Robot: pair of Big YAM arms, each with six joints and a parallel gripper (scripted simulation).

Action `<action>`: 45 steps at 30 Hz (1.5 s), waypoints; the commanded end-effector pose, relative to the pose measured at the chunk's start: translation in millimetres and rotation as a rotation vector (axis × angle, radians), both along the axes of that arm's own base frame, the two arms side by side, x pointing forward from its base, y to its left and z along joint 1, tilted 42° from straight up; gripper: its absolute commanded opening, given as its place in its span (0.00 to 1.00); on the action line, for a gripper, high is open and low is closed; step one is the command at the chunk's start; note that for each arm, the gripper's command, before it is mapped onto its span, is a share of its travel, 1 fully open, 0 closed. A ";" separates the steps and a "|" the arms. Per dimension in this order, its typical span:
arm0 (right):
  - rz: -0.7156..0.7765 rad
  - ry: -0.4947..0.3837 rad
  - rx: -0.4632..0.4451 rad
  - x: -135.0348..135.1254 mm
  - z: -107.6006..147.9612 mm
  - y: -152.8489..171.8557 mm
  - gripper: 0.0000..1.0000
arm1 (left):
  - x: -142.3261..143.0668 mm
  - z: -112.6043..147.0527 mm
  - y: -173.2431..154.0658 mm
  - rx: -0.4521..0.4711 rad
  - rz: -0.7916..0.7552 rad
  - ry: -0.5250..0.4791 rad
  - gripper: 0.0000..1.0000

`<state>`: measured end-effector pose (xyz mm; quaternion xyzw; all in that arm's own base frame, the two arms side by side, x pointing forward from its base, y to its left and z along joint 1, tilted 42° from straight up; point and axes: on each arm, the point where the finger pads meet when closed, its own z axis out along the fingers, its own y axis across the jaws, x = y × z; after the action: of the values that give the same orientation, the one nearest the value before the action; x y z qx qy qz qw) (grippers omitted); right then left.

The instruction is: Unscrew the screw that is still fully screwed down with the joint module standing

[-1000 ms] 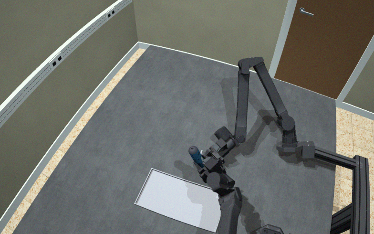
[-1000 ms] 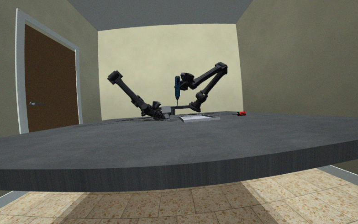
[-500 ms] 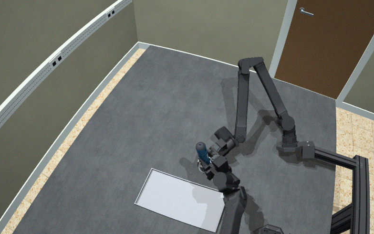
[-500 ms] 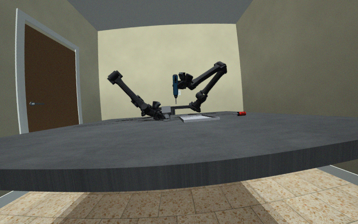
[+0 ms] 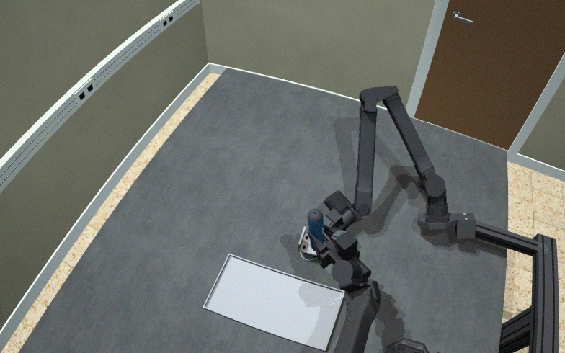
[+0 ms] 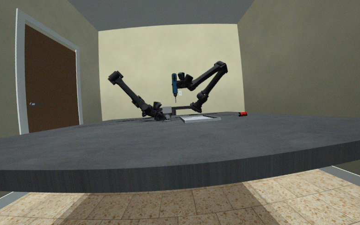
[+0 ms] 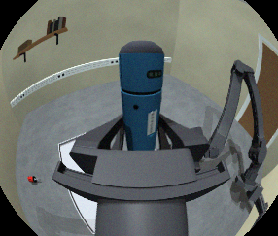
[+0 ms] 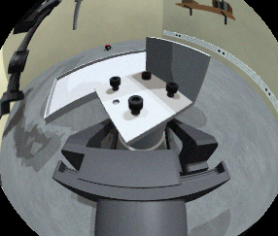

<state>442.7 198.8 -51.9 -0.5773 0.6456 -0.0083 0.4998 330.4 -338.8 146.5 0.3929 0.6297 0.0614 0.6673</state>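
The electric screwdriver (image 5: 315, 224) (image 6: 174, 83) (image 7: 141, 103) is upright, its blue barrel held in my left gripper (image 6: 175, 84) (image 7: 143, 140). Its bit (image 6: 176, 99) (image 8: 76, 15) points down, well above the table and clear of the screws. The joint module (image 6: 168, 116) (image 8: 149, 141) stands upright between the fingers of my right gripper (image 8: 143, 142), which is closed around its body. The bracket (image 5: 308, 245) (image 6: 166, 109) (image 8: 152, 115) lies on top. The front screw (image 8: 135, 102), left screw (image 8: 115, 82) and right screw (image 8: 171, 88) stand raised; the back screw (image 8: 146, 75) sits low, beside the bracket's upright plate.
A white tray (image 5: 254, 293) (image 6: 200, 118) (image 8: 74, 91) lies beside the module. A red screwdriver (image 6: 243, 114) (image 7: 32, 179) (image 8: 107, 47) lies beyond the tray. The bracket's upright plate (image 8: 178, 69) rises beside the screws. Both arms come close together at the module.
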 end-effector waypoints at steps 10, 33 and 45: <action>0.003 -0.012 0.007 1.9 4.5 3.0 0.59 | -30.8 21.6 -35.9 0.000 -0.112 -0.132 0.42; 0.003 -0.012 0.007 1.9 4.5 3.0 0.59 | -29.5 27.7 -42.9 -0.013 -0.119 -0.148 0.42; 0.003 -0.012 0.007 1.9 4.5 3.0 0.59 | -30.5 28.5 -44.2 -0.024 -0.123 -0.146 0.42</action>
<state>442.7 198.8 -51.9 -0.5773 0.6456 -0.0083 0.4998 303.3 -356.6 148.3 0.4312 0.5780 0.0665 0.6895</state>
